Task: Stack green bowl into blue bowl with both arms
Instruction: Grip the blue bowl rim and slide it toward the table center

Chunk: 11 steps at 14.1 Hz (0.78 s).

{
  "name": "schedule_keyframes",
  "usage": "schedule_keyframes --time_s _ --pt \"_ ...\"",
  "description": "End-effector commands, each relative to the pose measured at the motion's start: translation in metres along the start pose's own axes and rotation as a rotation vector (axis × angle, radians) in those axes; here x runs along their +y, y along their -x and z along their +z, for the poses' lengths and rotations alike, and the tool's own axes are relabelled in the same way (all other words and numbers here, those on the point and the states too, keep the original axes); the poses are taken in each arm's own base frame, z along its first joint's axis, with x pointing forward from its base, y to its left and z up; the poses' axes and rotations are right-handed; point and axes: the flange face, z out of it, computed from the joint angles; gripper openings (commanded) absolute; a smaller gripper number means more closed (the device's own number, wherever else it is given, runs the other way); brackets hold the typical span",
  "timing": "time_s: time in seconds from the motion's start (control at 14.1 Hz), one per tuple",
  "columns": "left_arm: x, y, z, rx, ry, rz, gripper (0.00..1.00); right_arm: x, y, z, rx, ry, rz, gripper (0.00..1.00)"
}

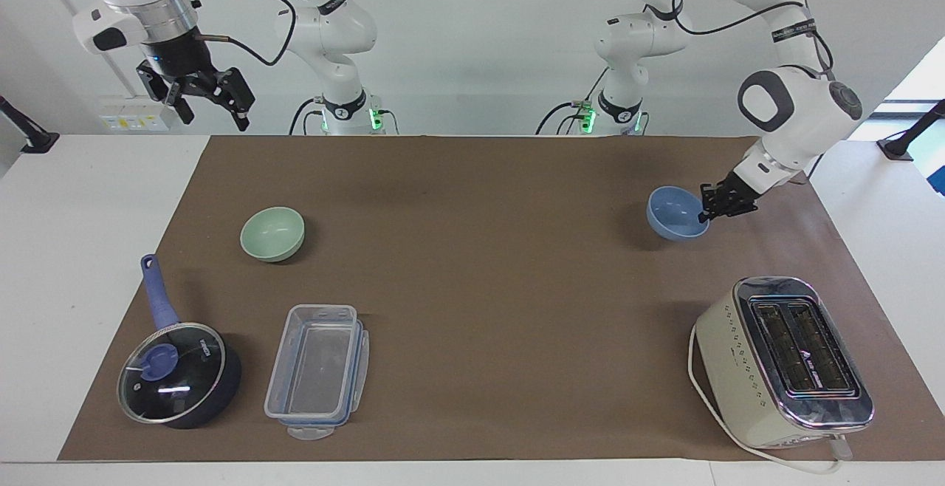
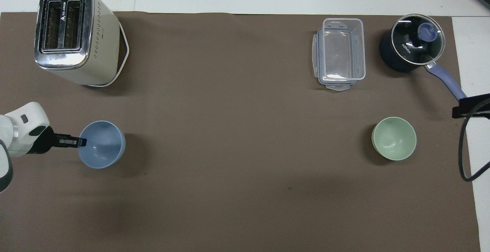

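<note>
Green bowl (image 1: 272, 233): set upright on the brown mat of the counter (image 1: 472, 294), toward the right arm's end, untouched; in the overhead view it lies at about 3 o'clock from the mat's middle.
Blue bowl (image 1: 677, 213): toward the left arm's end, at about 9 o'clock in the overhead view, well apart from the green bowl; its shadow suggests it is lifted slightly.
Left claw (image 1: 715, 204): pinched closed on the blue bowl's rim.
Right claw (image 1: 198, 94): held high over the counter's edge, fingers spread, nothing held; this arm waits.
Done: blue bowl gripped, as judged.
Left: green bowl to be grasped, bowls brought together, stacking.
Bystanders: saucepan (image 1: 179, 374), clear container (image 1: 318, 369), toaster (image 1: 785, 362).
</note>
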Motion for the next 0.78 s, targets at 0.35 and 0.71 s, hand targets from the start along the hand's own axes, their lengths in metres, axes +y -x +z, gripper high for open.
schedule_keyframes --time_s 0.35,0.71 --pt "0.208 -0.019 0.044 0.08 -0.077 -0.107 0.0 0.001 0.003 -0.004 0.002 -0.003 -0.016 1.0" --pt "0.321 -0.008 0.068 0.089 -0.107 -0.22 0.0 0.001 0.003 -0.003 0.0 -0.001 -0.016 1.0"
